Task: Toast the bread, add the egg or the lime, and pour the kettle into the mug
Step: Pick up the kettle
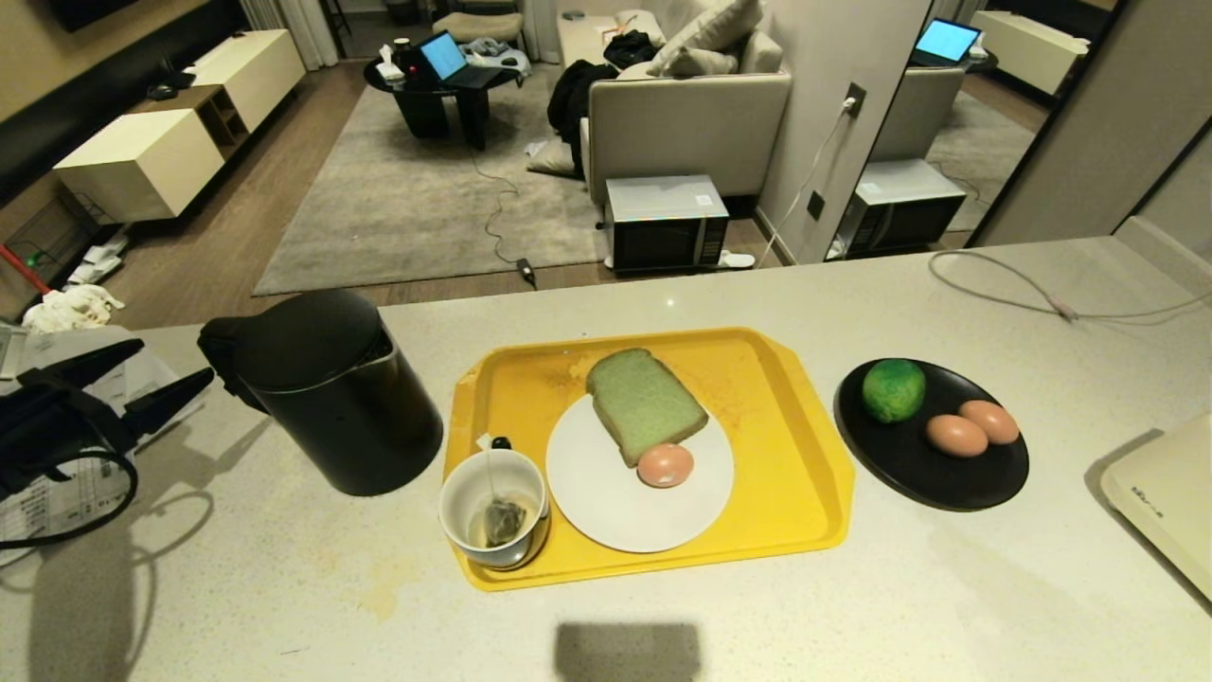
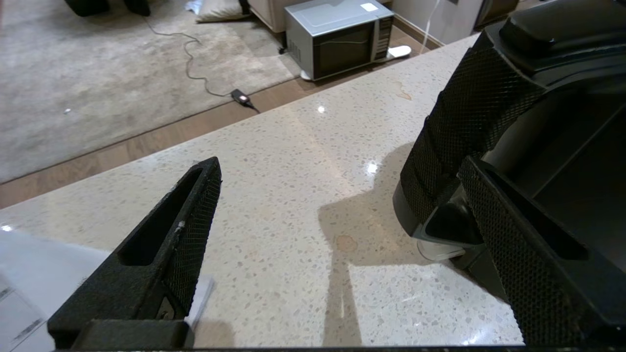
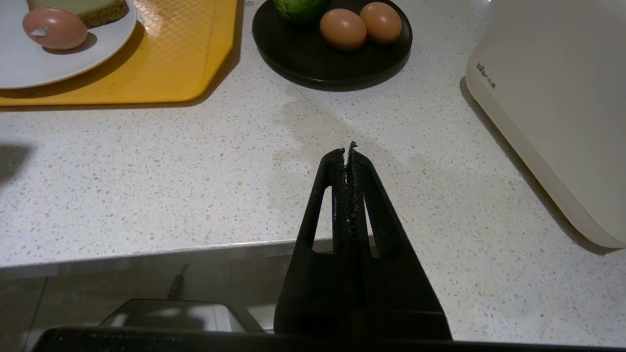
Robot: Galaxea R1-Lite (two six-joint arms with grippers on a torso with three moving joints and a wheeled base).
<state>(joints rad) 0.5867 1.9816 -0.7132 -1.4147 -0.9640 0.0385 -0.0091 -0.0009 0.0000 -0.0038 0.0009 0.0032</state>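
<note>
The black kettle [image 1: 331, 407] stands on the counter left of the yellow tray [image 1: 776, 455]. My left gripper [image 1: 176, 361] is open beside the kettle's handle [image 2: 469, 117]. One finger [image 2: 513, 254] is close against the handle; the other [image 2: 171, 234] is out over bare counter. On the tray, the green bread [image 1: 646, 403] and one egg [image 1: 665, 465] lie on a white plate [image 1: 606, 511]. The white mug [image 1: 492, 507] holds a teabag. The lime [image 1: 893, 389] and two eggs [image 1: 956, 435] sit on a black plate [image 1: 947, 488]. My right gripper [image 3: 347, 149] is shut and empty over the counter's near edge.
A cream appliance [image 1: 1169, 502] stands at the counter's right end, close to my right gripper. A grey cable [image 1: 1042, 294] trails across the far right. Papers [image 1: 57, 493] lie under my left arm. Beyond the counter's far edge is the living-room floor with a microwave [image 1: 668, 223].
</note>
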